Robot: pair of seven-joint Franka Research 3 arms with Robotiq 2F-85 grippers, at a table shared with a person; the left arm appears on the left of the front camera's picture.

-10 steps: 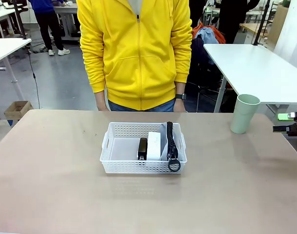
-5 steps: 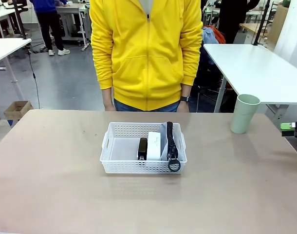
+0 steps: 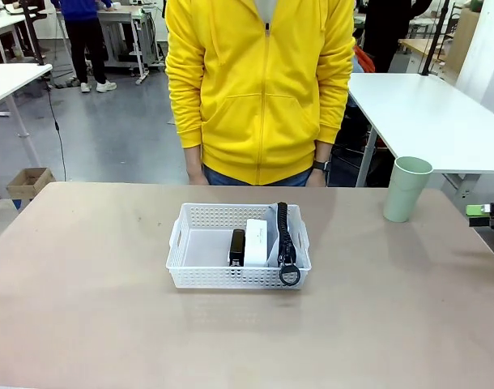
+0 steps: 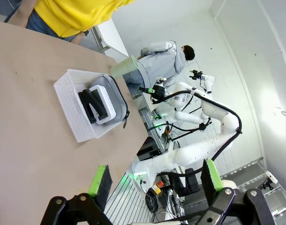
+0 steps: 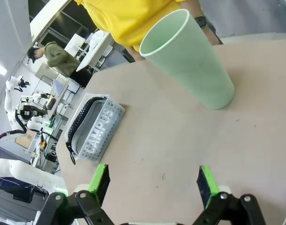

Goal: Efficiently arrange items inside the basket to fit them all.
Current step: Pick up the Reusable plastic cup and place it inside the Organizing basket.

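The white perforated basket (image 3: 223,277) sits mid-table. In it lie a black stapler (image 3: 237,246) and a small white box (image 3: 256,241), with the grey pouch (image 3: 283,233) standing on edge along its right wall, zipper up and ring at the front. The basket's left half is bare. A pale green cup (image 3: 406,189) stands upright on the table at the back right, outside the basket. My right gripper (image 3: 483,213) peeks in at the right edge, open (image 5: 152,183), facing the cup (image 5: 190,61) with room between. My left gripper (image 4: 154,180) is open and empty, far from the basket (image 4: 75,123).
A person in a yellow hoodie (image 3: 259,89) stands at the table's far edge behind the basket, hands down. A white table (image 3: 429,113) stands behind the cup. Wide bare tabletop lies to the left of and in front of the basket.
The person has stepped to the right. My right gripper has drawn back toward the right edge. Basket, items and cup have not moved.
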